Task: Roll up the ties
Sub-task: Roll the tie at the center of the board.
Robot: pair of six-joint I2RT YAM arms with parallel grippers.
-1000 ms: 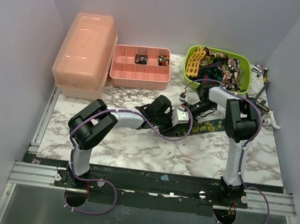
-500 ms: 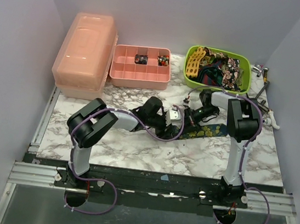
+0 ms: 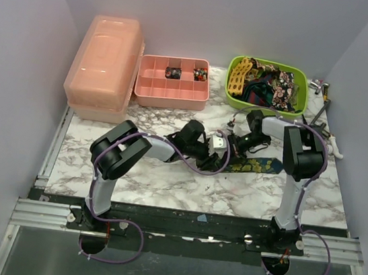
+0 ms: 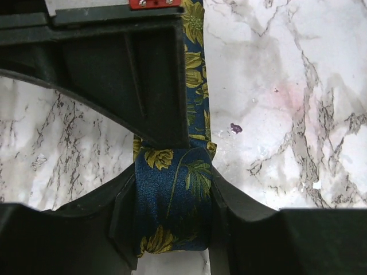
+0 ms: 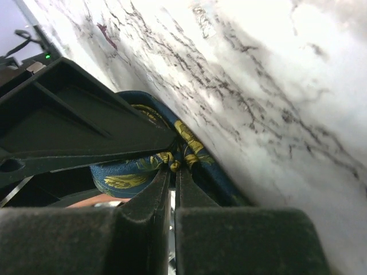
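Rolling of the navy tie (image 3: 260,165) is judged partly done. The tie is laid on the marble table (image 3: 165,179), in front of the green basket (image 3: 232,84) on the side nearer the arms. The other ties (image 3: 267,79) are heaped inside that basket.

Left gripper (image 4: 172,220): closed around the roll (image 4: 172,189), with one finger pressed to each side edge of it. From the roll, the unrolled length is seen running away flat on the marble.

Right gripper (image 5: 172,172): fingers brought fully together, tips set against the fabric at the roll. Whether a fold is pinched between them cannot be told.

Risks noted:
- The roll could spring loose if the left fingers are parted before the next turn is taken, as only side pressure is seen holding it.
- The roll could be wound crooked. The flat length is not pinned, so any sideways drag would let the layers step out into a cone.
- Both grippers are crowded at one spot. A finger could be knocked, or fabric snagged and pulled out of the coil on withdrawal.
- The cloth is expected to slide on the marble rather than turn.
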